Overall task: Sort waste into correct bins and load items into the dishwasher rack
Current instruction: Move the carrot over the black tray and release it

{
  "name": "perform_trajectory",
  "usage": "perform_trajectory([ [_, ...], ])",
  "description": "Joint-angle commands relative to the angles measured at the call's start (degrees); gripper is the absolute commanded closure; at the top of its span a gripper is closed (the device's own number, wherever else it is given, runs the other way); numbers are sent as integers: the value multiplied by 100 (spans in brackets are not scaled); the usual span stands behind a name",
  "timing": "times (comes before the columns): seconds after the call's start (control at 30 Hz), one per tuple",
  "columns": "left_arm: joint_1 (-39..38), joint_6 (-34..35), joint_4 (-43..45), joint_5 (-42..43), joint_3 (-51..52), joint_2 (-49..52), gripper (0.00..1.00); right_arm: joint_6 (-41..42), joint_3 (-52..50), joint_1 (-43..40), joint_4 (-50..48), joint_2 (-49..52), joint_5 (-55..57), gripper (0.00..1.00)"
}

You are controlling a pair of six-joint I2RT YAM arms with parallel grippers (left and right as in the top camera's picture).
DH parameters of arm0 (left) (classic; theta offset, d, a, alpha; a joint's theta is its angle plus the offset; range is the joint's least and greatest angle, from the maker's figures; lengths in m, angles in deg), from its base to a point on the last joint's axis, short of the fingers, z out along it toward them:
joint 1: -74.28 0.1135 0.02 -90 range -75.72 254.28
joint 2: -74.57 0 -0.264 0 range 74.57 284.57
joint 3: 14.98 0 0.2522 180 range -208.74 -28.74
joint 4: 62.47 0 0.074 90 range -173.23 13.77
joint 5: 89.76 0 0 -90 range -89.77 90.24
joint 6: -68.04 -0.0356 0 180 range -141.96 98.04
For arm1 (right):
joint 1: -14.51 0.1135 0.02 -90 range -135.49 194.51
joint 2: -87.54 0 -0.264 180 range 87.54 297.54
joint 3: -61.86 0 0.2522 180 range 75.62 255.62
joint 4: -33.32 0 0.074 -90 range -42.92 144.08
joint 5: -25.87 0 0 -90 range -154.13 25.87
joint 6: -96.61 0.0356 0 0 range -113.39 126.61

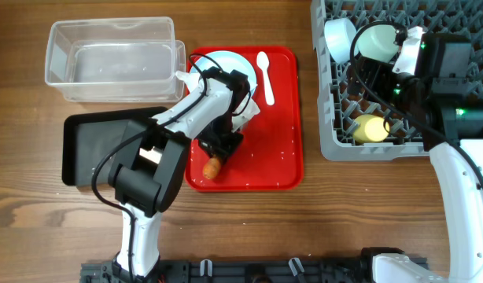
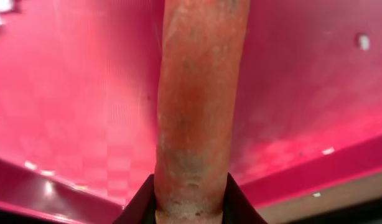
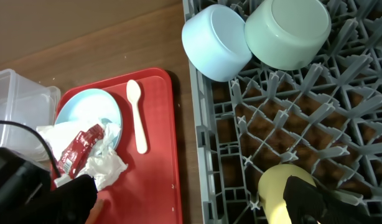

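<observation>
Wood-grain tabletop (image 1: 367,220) runs under everything we see. A red tray (image 1: 281,141) sits in the middle, with a clear tub (image 1: 112,59) and a black tray (image 1: 92,149) on the left arm's side and a grey rack (image 1: 344,149) on the right arm's side.

The left jaws are closed on the carrot (image 2: 200,112), one dark fingertip pressed to each side of its end. The carrot reaches out over the red tray near its front edge, and we cannot tell whether it touches the floor. White rice grains (image 2: 363,42) dot the red surface around it.

At the tray's far corner a plate (image 1: 226,61) carries crumpled tissue (image 3: 107,165) and a red wrapper (image 3: 79,149), and a spoon (image 3: 137,118) lies just beside it.

In the rack, a blue bowl (image 3: 216,40) and a mint bowl (image 3: 287,31) lie tipped, touching. A yellow cup (image 3: 278,190) lies on its side nearer the front. The right jaws are at the cup, one finger across it, but we cannot tell whether they grip it.
</observation>
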Motion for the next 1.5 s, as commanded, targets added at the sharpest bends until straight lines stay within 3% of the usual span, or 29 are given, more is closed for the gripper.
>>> perform_trajectory([
  [0.0,37,85,-256,96,-437,-520,96,85,7,-13,-76,50,20,0],
  [0.17,481,612,-780,-162,-483,-1244,96,85,7,-13,-85,50,17,0],
  [0.37,1762,909,-1167,-260,-479,-1661,93,83,7,-13,-83,50,20,0],
  [0.53,2590,1493,-686,-275,164,-1657,92,66,7,-13,-120,50,94,0],
  [0.67,2931,2264,-33,-367,1130,-1657,92,66,7,-13,-116,50,129,0],
  [0.77,2942,2358,291,-365,1445,-1657,91,68,7,-13,-114,50,127,0],
  [0.87,2935,2358,549,-369,1576,-1657,82,70,7,-13,-107,50,127,0],
  [0.97,2935,2358,811,-367,1596,-1657,57,70,7,-13,-96,50,127,0],
  [1.03,2935,2358,925,-367,1596,-1657,49,68,7,-13,-85,50,127,0],
  [1.3,2935,2343,1036,-234,1561,-1661,44,70,7,-13,-85,50,120,0],
  [1.47,2736,2208,542,-142,743,-1884,43,66,7,-11,-85,50,57,0],
])
